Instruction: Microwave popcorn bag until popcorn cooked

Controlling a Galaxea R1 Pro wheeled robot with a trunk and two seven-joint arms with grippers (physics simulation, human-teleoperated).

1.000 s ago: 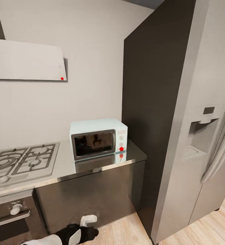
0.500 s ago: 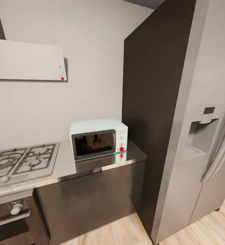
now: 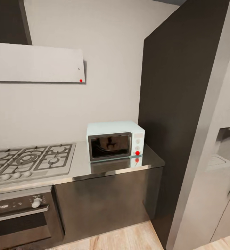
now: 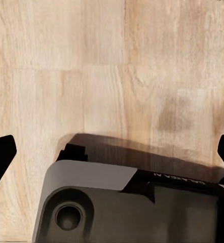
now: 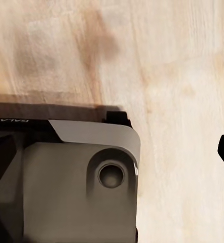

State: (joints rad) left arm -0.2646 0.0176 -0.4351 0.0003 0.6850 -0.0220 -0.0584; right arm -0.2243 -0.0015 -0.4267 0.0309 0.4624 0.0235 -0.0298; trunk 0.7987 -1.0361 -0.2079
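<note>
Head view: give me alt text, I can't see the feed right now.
A mint-blue microwave, door shut, sits on the grey countertop beside a tall dark cabinet. A steel gas hob lies to its left, above a black oven.

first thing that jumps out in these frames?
The mint-blue microwave stands on the glossy grey countertop, door shut, a red light lit on its white panel, wedged between the steel gas hob and a tall dark cabinet side. A flat white hood with its own red dot hangs over the hob. Both wrist views look down on a pale wooden floor and the robot's grey base.
</note>
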